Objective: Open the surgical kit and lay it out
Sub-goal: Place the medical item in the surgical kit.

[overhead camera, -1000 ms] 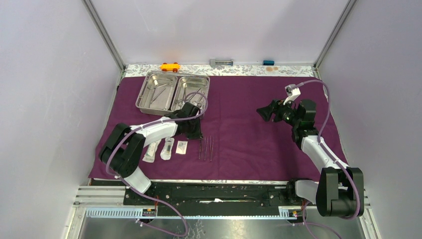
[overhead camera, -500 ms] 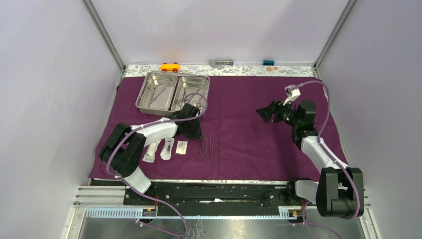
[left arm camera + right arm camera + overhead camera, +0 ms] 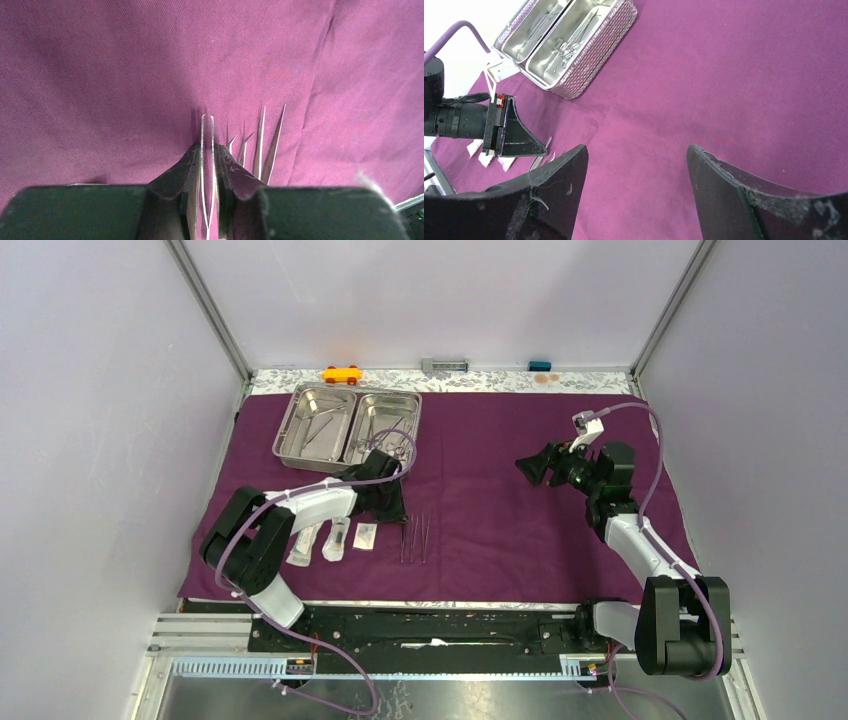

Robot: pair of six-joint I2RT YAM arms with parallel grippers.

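The left pincer [image 3: 207,150] hung low over the purple cloth [image 3: 500,530], its jaws drawn narrow around a pair of tweezers [image 3: 202,132]. Both pads looked to touch the tweezers' two arms, whose blunt tips stood slightly apart and pointed away from the wrist, close above the cloth. Whether those tips touched the fabric could not be told. Just to the right of them lay the other tweezers [image 3: 418,538], thin and pointed, side by side on the cloth and roughly parallel to the held pair. To the left of that row, near the cloth's front edge, three packets [image 3: 337,538] lay in a line, apart from one another. The tray [image 3: 350,426] sat at the far left of the cloth, near its back edge. Its right compartment held the forceps [image 3: 569,48] with other steel pieces, and its left compartment held a thin tool [image 3: 318,430]. The right pincer [image 3: 636,150] was raised over the bare right half of the cloth, well apart from the tray and the tweezers. Its jaws stood wide with nothing between them, and it faced toward the left arm. Beyond the cloth, on the patterned strip of the surface [image 3: 500,382] by the back wall, stood an orange car [image 3: 341,373], just behind the tray.
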